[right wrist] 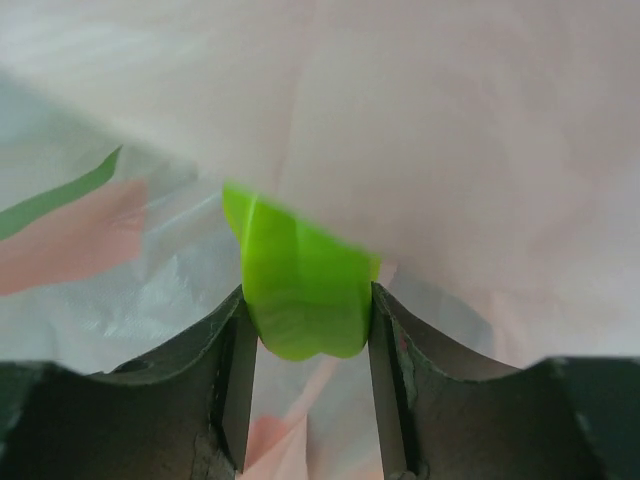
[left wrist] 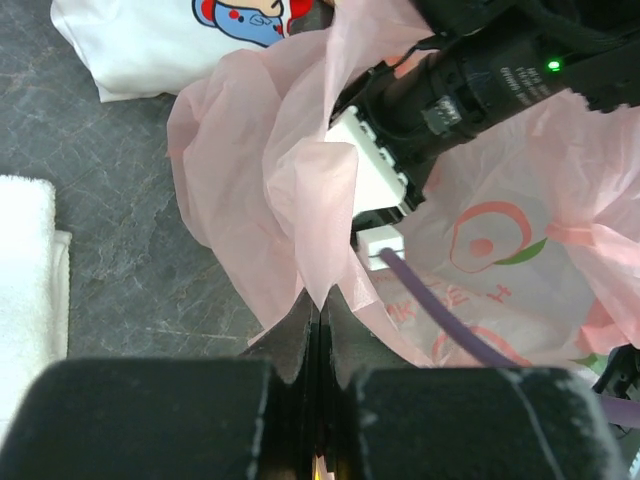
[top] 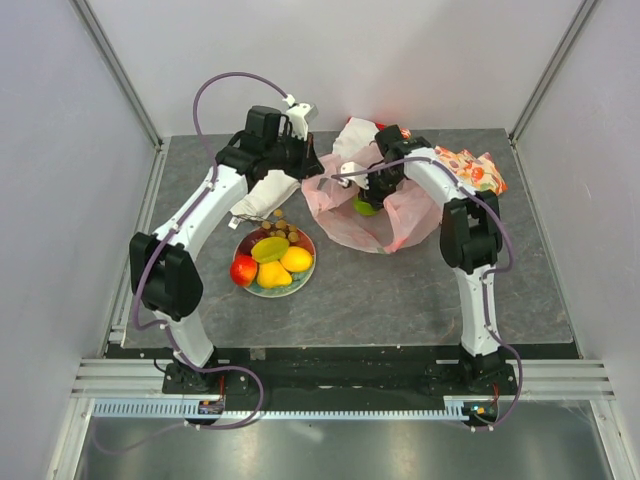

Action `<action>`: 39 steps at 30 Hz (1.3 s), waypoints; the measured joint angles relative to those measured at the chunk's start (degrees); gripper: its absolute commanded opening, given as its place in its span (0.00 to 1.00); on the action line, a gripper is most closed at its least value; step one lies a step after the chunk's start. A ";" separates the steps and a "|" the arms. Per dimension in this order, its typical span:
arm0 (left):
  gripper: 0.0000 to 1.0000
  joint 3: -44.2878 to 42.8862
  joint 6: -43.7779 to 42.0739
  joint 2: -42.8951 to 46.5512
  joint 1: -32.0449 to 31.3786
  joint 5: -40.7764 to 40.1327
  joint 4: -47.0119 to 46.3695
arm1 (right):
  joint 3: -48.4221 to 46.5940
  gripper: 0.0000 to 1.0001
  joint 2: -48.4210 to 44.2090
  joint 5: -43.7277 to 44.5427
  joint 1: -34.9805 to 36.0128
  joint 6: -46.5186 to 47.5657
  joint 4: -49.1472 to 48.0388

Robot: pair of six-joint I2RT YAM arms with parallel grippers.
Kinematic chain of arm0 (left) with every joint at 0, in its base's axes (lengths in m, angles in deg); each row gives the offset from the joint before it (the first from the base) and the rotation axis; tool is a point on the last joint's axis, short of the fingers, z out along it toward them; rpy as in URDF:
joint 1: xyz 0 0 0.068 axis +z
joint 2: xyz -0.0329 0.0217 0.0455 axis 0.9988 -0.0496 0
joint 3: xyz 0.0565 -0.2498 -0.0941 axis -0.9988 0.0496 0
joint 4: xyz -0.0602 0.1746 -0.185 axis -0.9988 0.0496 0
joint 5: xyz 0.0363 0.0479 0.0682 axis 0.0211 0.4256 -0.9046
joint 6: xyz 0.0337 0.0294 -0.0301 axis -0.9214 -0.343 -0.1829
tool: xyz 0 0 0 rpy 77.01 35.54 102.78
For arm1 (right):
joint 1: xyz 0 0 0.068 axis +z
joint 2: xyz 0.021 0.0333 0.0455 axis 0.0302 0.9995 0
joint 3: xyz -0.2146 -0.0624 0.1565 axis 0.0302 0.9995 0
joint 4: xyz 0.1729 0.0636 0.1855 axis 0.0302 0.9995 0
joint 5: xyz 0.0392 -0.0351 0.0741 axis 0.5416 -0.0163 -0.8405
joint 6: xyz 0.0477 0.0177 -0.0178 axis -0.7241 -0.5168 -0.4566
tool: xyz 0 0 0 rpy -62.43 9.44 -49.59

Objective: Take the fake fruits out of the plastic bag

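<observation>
The pale pink plastic bag (top: 400, 215) lies at the table's back centre. My left gripper (left wrist: 320, 300) is shut on a fold of the bag's left edge (left wrist: 300, 190) and holds it up. My right gripper (right wrist: 305, 310) is inside the bag, shut on a bright green fruit piece (right wrist: 300, 290); this piece shows green at the bag's mouth in the top view (top: 365, 207). Several fake fruits, yellow, green, red-yellow and brownish grapes (top: 270, 255), lie on the red plate (top: 250, 286) left of the bag.
A white cloth with cartoon print (left wrist: 180, 40) lies behind the bag. A white towel (top: 262, 197) lies under the left arm. An orange-patterned cloth (top: 472, 168) lies at the back right. Walls enclose the table on three sides.
</observation>
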 measured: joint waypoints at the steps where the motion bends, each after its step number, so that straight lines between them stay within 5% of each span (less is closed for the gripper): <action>1: 0.02 -0.22 0.00 -0.20 0.00 -0.04 -0.04 | 0.07 0.35 -0.72 -0.31 -0.17 -0.37 0.55; 8: 0.06 -0.76 0.04 -0.55 0.00 -0.26 -0.11 | 1.40 0.36 -14.14 -4.31 -0.57 -7.10 5.44; 12: 0.61 -1.49 0.09 -0.55 0.00 -0.33 -0.15 | 1.40 0.37 -23.98 -7.54 0.00 -14.86 6.88; 15: 0.69 -2.38 0.87 -0.52 0.00 -0.59 -0.04 | 1.42 0.38 -28.30 -8.39 1.62 -18.97 7.34; 25: 0.72 -0.48 1.53 11.76 3.98 -1.97 1.20 | 1.18 0.39 -34.29 -7.96 20.15 -32.68 7.26; 32: 0.72 5.44 2.36 25.79 11.52 -1.95 1.03 | -3.43 0.40 -25.77 -12.44 23.71 -46.29 2.91; 39: 0.72 11.56 2.95 30.03 16.00 -1.90 1.36 | -3.96 0.36 -19.08 -15.06 26.75 -51.91 1.66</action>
